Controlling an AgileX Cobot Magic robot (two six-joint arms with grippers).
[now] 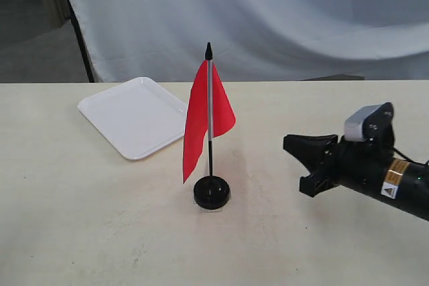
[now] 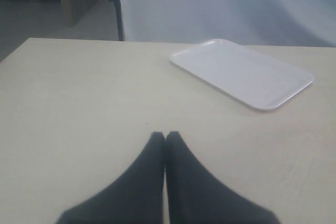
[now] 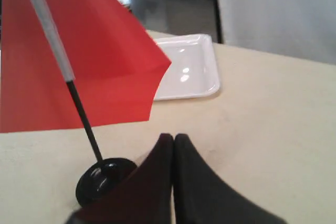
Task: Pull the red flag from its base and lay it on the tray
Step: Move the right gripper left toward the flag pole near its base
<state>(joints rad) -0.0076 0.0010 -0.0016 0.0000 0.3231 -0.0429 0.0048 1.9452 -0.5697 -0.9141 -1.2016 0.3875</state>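
**The red flag stands in its base, not pulled out yet.**

The small red cloth flag on a thin pole (image 1: 201, 125) stands straight up in the little round black plastic base (image 1: 212, 192) on the pale bench (image 1: 100, 232). It looks light, with floppy cloth and a stiff, thin pole. The bare black part of the pole under the cloth looks best to pinch. The flat white plastic tray (image 1: 134, 125) lies near. The right gripper (image 3: 173, 139) and the left gripper (image 2: 165, 136) are both closed and hold nothing.
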